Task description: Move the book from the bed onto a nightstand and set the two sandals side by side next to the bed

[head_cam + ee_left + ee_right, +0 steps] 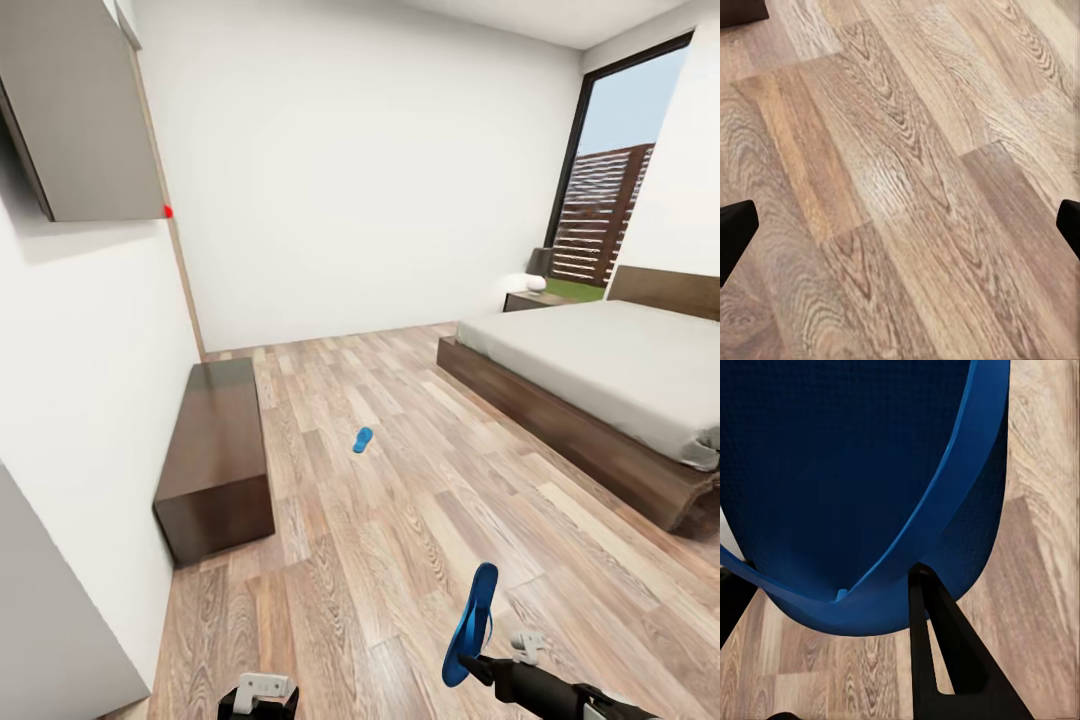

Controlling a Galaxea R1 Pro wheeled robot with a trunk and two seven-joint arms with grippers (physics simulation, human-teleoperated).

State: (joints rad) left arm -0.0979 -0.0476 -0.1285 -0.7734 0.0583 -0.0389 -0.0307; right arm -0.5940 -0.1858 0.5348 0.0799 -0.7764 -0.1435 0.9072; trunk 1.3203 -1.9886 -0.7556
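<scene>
Sandals: one blue flip-flop [472, 625] held up off the floor by the right gripper [478, 662] at the near right, standing almost on end with its heel pointing up; second sandal [362, 439] lies flat on the wood-plank floor [400, 500] mid-room, well apart from the first, between the long low dark cabinet [215, 455] on the left wall and the bed [600, 390]. Right wrist view has the held flip-flop [862, 472] filling the top, strap visible, one dark finger [945, 660] pressed against the sole edge, the other at the sole's far side; jaws clamped on the sandal. Left gripper [258, 694] low at the near edge over bare floor; in the left wrist view its dark fingertips [735, 225] sit at opposite edges with plank floor [900, 180] between, so jaws wide with nothing in them. Bed on the right, grey-beige mattress on a dark wood frame, headboard [665, 290] at the far end. Nightstand [530, 299] beside the far corner of the bed, lamp [540, 268] on top, dark shade over a white base. Tall dark-framed window [610, 170] behind it, slatted fence outside. Grey panel [80, 110] hangs high on the left wall. Can't spot the book on the mattress from here.
</scene>
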